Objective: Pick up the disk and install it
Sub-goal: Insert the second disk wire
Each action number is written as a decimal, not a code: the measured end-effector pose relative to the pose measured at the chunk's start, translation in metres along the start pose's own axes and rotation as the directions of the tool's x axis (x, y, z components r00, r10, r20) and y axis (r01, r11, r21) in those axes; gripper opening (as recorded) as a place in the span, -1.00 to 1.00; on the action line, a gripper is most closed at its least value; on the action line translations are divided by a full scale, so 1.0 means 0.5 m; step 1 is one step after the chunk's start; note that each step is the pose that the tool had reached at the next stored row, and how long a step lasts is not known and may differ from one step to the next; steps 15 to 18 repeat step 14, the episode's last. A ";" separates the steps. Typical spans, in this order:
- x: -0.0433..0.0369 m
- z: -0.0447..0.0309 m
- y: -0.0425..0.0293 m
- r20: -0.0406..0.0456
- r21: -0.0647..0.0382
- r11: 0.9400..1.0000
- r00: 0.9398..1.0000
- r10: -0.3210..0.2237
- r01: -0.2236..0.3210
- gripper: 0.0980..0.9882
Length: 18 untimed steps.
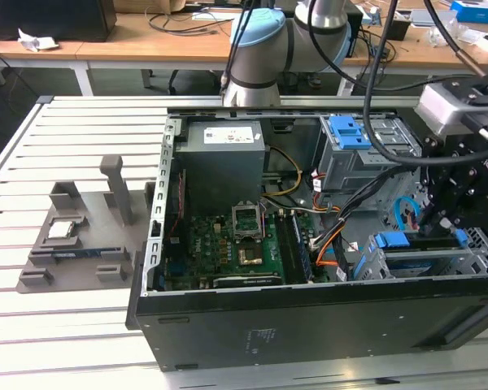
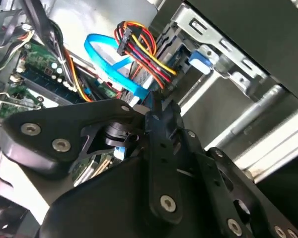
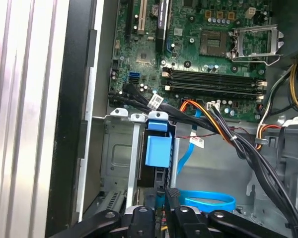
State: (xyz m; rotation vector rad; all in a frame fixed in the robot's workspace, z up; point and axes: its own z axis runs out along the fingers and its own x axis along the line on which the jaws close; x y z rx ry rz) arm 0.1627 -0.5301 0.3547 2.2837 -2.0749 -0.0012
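The disk [image 1: 407, 241] stands on edge in the grey drive cage [image 1: 472, 262] at the exterior view's right, inside the open computer case. Its blue bracket [image 3: 158, 151] shows in the first wrist view, sunk between the cage's metal rails [image 3: 120, 163]. My gripper [image 1: 433, 230] reaches down onto the disk's upper edge. In the first wrist view the black fingers [image 3: 181, 215] close in on the disk's dark edge from both sides, so my gripper [image 3: 161, 198] is about to shut on the disk. The second wrist view has the gripper's black linkages [image 2: 154, 148] in front of the cage.
A bundle of black, orange and red cables [image 3: 228, 134] and a blue flat cable [image 3: 208, 201] run close beside the cage. The motherboard [image 1: 244, 244], the power supply [image 1: 224, 162] and an upper cage with a blue piece [image 1: 350, 130] share the case. A grey fixture [image 1: 73, 244] lies on the slatted table.
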 end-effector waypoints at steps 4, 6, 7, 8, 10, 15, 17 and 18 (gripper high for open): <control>-0.007 -0.043 0.001 -0.005 -0.001 1.000 1.000 0.000 0.000 -0.87; -0.008 -0.062 0.002 -0.006 -0.001 1.000 1.000 0.000 0.000 -0.98; -0.008 -0.064 0.002 -0.006 -0.001 1.000 1.000 0.000 0.000 -0.98; -0.008 -0.065 0.002 -0.006 -0.001 1.000 1.000 0.000 0.000 -0.98; -0.008 -0.065 0.002 -0.006 -0.001 1.000 1.000 0.000 0.000 -0.98; -0.008 -0.065 0.002 -0.006 -0.001 1.000 1.000 0.000 0.000 -0.98; -0.008 -0.065 0.002 -0.006 -0.001 1.000 1.000 0.000 0.000 -0.98; -0.008 -0.065 0.002 -0.006 -0.001 1.000 1.000 0.000 0.000 -0.98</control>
